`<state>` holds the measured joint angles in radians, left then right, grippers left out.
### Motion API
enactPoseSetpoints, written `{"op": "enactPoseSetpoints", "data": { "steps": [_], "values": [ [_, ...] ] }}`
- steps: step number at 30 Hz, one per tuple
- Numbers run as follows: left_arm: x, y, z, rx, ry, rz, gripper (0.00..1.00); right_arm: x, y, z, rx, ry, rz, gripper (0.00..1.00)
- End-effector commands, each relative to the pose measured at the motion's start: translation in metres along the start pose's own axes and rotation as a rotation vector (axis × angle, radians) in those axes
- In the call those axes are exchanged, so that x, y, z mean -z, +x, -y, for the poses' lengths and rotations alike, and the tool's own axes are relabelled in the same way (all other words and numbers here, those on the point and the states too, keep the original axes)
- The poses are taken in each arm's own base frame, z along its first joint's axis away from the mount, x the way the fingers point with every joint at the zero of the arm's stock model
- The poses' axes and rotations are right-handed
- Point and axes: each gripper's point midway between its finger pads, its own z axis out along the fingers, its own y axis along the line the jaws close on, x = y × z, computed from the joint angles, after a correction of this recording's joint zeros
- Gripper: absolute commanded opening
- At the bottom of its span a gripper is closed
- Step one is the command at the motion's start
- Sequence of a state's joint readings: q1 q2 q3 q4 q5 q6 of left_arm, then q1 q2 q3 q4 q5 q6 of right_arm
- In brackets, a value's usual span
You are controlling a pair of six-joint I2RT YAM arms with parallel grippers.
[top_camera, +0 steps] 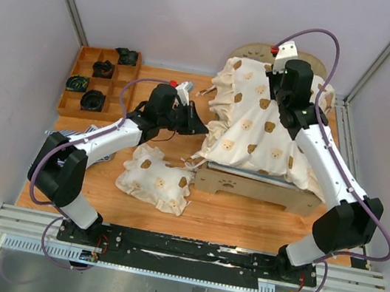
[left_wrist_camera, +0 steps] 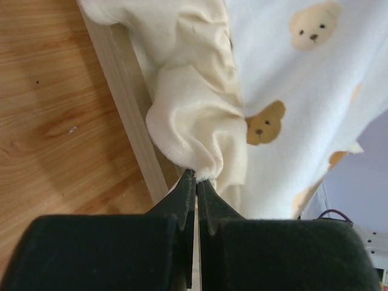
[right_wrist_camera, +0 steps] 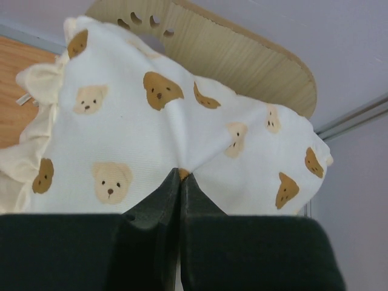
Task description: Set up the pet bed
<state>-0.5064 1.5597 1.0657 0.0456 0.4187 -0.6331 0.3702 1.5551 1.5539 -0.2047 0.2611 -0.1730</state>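
Right of the tray (top_camera: 88, 62), the bed (top_camera: 248, 188), seemingly light, stiff plywood best held by its rails, is draped with a quilt (top_camera: 254, 126) pinched by the left gripper (left_wrist_camera: 195, 182) at its ruffle and the right gripper (right_wrist_camera: 180, 177) at a fold.

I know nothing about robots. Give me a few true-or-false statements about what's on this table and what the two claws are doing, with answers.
1. The left gripper and the right gripper are both shut on the bear-print quilt. True.
2. The bear-print pillow lies on the pet bed. False: it lies on the table, beside the bed.
3. The brown compartment tray sits at the table's far left corner. True.
4. Every tray compartment is empty. False: several hold black objects.
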Motion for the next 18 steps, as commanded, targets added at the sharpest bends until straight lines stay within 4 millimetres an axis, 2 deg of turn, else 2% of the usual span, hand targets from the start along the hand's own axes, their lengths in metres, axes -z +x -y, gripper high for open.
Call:
{"op": "enactPoseSetpoints", "data": {
  "steps": [1, 7, 10, 12, 14, 16, 18],
  "values": [
    [0.002, -0.008, 0.003, -0.012, 0.007, 0.055, 0.00, -0.016, -0.010, -0.003, 0.011, -0.002, 0.076, 0.00],
    [-0.005, 0.002, -0.015, -0.005, -0.039, 0.034, 0.00, -0.040, 0.020, -0.008, 0.027, 0.028, -0.003, 0.00],
    [-0.009, 0.008, -0.024, 0.005, -0.067, 0.016, 0.00, -0.047, 0.029, -0.006, 0.038, 0.056, -0.065, 0.00],
    [-0.010, 0.008, -0.030, 0.011, -0.102, 0.008, 0.02, -0.046, 0.034, -0.001, 0.030, 0.082, -0.125, 0.11],
    [-0.009, 0.005, -0.034, 0.008, -0.136, 0.007, 0.13, -0.036, 0.036, 0.006, -0.002, 0.117, -0.184, 0.30],
    [-0.006, -0.001, -0.033, 0.005, -0.161, 0.020, 0.33, -0.020, 0.041, 0.011, -0.054, 0.137, -0.238, 0.47],
    [-0.001, -0.009, -0.027, -0.010, -0.157, 0.043, 0.53, 0.003, 0.051, 0.020, -0.132, 0.197, -0.309, 0.59]
  ]
}}
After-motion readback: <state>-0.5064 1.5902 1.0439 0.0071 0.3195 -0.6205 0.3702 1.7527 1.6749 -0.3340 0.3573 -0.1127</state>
